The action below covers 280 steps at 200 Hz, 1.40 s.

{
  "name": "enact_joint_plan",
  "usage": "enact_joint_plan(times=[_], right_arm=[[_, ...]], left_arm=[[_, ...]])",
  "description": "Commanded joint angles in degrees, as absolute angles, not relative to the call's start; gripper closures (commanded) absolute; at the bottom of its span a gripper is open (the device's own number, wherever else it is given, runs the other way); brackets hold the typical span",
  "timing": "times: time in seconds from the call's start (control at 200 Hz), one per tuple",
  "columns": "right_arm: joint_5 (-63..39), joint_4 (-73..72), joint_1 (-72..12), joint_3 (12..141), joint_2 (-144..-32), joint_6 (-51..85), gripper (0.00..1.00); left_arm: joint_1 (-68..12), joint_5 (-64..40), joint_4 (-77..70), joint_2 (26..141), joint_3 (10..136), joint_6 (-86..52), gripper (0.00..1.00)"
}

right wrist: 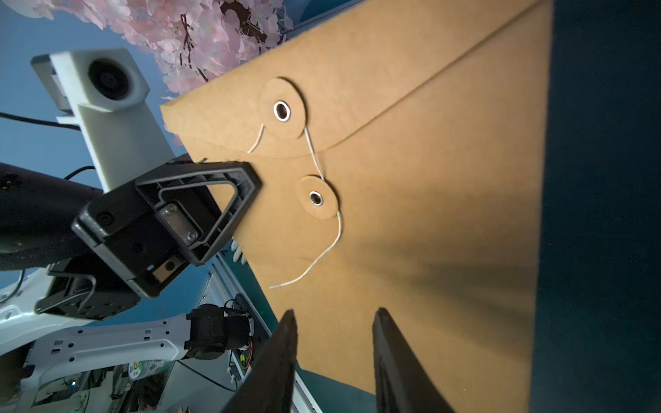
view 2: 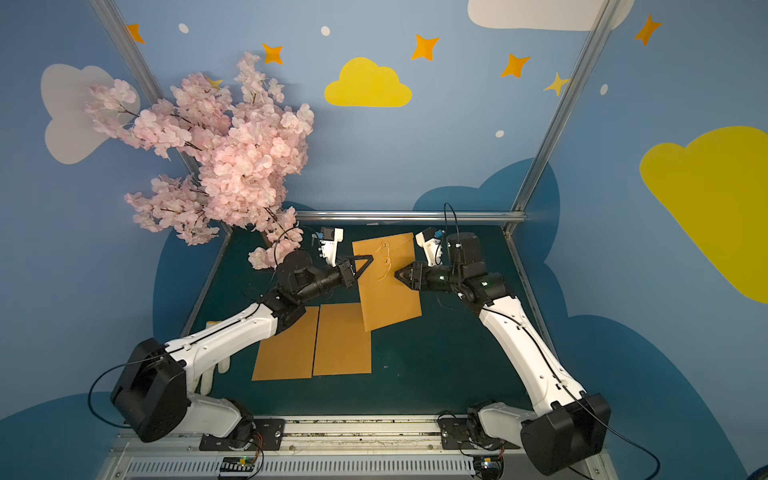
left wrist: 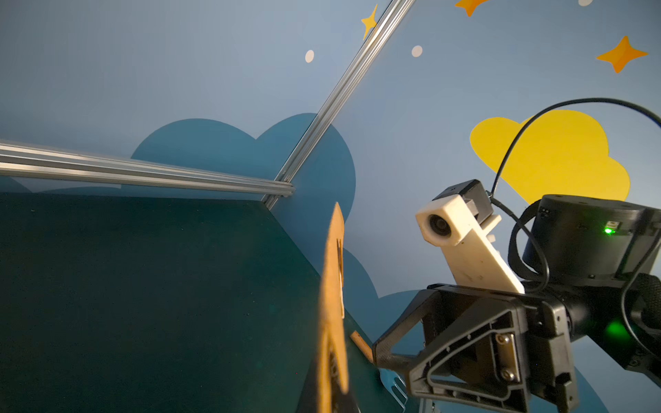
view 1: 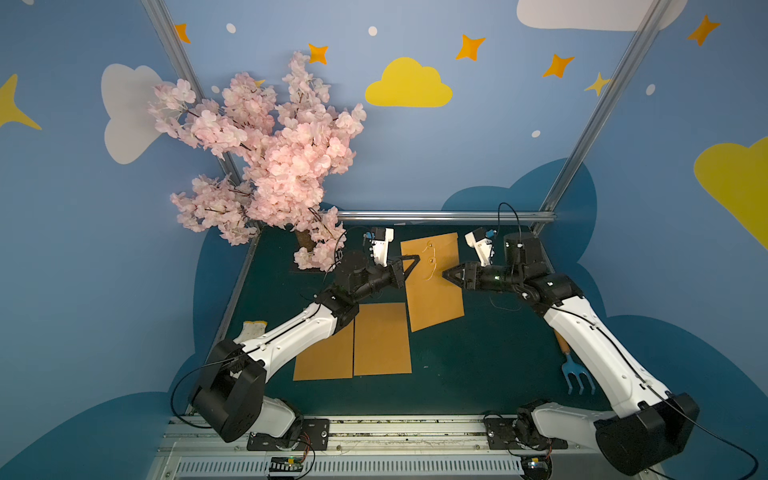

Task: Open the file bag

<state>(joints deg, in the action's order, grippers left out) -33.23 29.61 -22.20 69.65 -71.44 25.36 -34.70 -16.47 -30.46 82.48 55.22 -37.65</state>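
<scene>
File bag: a flat kraft-brown paper file bag, rectangular, with its long sides running from 12 to 6 o'clock in both top views.
Place: toward 12 o'clock on the dark green table, between the two grippers. Its 7 o'clock corner overlaps the nearer of the flat brown sheets.
Tilt: seen edge-on from the left wrist, it stands clear of the table there.
Flap: a curved-edged flap at the 12 o'clock end lies down against the body.
Closure: a round paper upper disc with a metal eyelet sits on the flap. A smaller lower disc sits on the body just beneath it.
String: a thin white string runs from the upper disc to the lower disc, then trails loose down the face.
Left gripper: the black left gripper is clamped tight on the bag's 9 o'clock edge, level with the lower disc.
Right gripper: the black right gripper is at the bag's 3 o'clock edge. Its fingers stand partly apart with nothing between them, and contact with the paper cannot be told.
Sheets: two flat brown sheets lie side by side at 7 o'clock of the bag.
Around: a pink blossom tree stands at 10 o'clock of the table, and a blue hand rake lies at 4 o'clock.
</scene>
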Motion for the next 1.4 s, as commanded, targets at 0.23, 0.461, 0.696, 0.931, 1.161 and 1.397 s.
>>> enact_joint_plan(times=[0.23, 0.461, 0.696, 0.931, 1.161, 1.397], right_arm=[[-31.98, 22.55, -24.78, 68.64, -73.45, 34.20, 0.65], [-31.10, 22.66, -26.03, 68.57, -74.45, 35.57, 0.64], [-30.85, 21.74, -27.46, 67.68, -75.10, 37.25, 0.63], [-30.41, 21.34, -28.48, 67.94, -76.54, 37.96, 0.66], [-30.37, 21.07, -28.72, 67.53, -76.64, 38.32, 0.81], [-30.01, 22.55, -28.70, 67.31, -75.95, 37.24, 0.94]], left_arm=[[-35.99, -14.67, -32.12, 82.66, 55.09, -35.31, 0.97], [-36.21, -13.91, -32.43, 82.86, 55.37, -34.57, 0.98], [-36.26, -13.83, -33.74, 83.47, 55.37, -35.13, 0.97], [-36.47, -14.13, -34.41, 83.96, 55.12, -35.60, 0.98], [-36.56, -14.28, -34.35, 84.11, 55.11, -35.51, 0.98], [-36.57, -13.71, -34.10, 83.37, 54.76, -34.70, 0.97]])
